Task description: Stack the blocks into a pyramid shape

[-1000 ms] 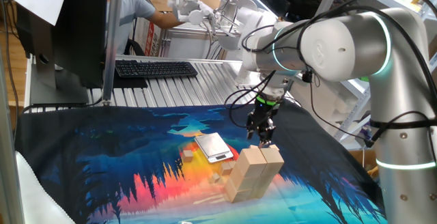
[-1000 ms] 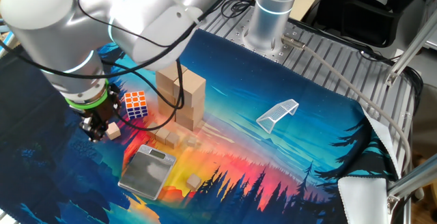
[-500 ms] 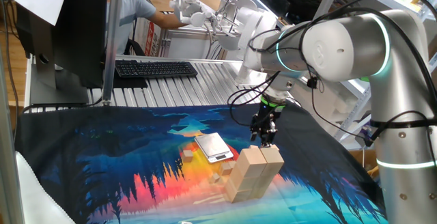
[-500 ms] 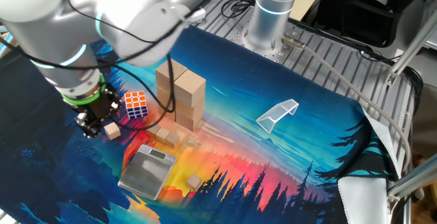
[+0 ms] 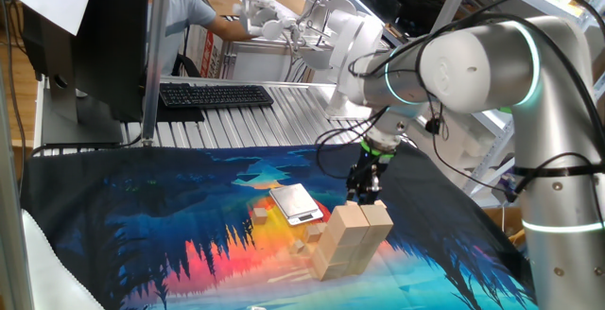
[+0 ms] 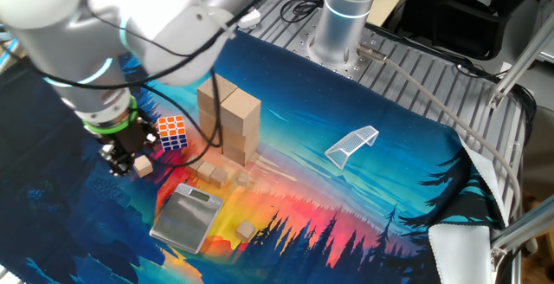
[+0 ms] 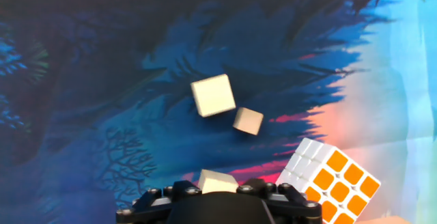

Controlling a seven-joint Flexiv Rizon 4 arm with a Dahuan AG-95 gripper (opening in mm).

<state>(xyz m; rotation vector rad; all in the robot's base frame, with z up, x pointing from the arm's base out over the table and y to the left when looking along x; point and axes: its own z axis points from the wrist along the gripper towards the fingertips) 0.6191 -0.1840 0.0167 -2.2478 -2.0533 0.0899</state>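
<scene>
Lowered, end effector (image 6: 124, 159) hovers over small cube (image 7: 213, 95).

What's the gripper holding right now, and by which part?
Cannot tell: a small block shows right at the gripper, but the fingertips and any contact are hidden.

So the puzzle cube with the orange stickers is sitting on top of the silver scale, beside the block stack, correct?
Not quite. The puzzle cube lies on the printed cloth, apart from the silver scale, beside the block stack. The other fixed view shows it.
</scene>
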